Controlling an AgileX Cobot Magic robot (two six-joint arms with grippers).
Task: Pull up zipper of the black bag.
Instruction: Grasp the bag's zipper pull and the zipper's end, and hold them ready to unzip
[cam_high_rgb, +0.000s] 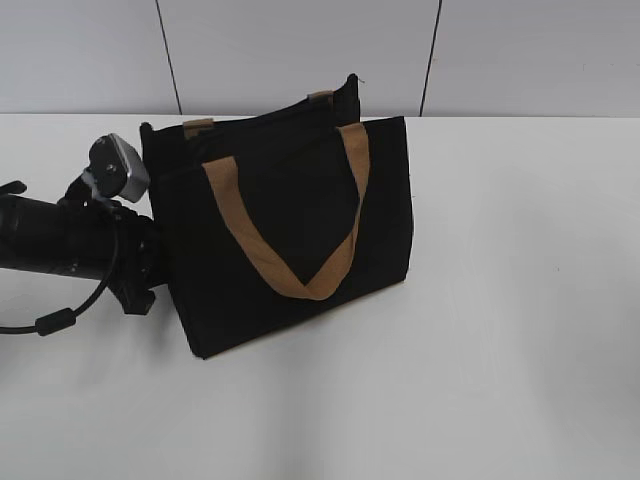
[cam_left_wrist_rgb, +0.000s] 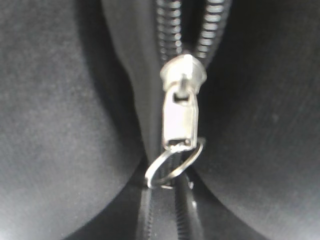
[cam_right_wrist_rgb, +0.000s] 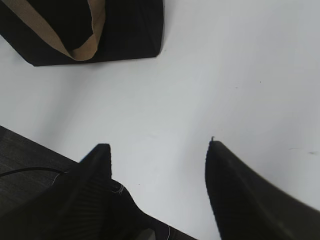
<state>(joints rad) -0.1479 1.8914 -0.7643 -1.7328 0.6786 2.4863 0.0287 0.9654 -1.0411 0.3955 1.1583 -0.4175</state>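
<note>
Left gripper (cam_high_rgb: 150, 270) crowds black bag (cam_high_rgb: 290, 230); right gripper (cam_right_wrist_rgb: 159, 150) gapes above open table (cam_right_wrist_rgb: 240, 75).

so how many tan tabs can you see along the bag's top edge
2. One tan tab sits near the left end of the black bag top edge, the other tan tab near the back right corner. More may be hidden behind the fabric.

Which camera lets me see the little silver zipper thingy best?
The left wrist view: the zipper fills the middle, close up, its ring hanging below. The exterior view shows the black bag but no zipper; the right wrist view shows only a bag corner.
</note>
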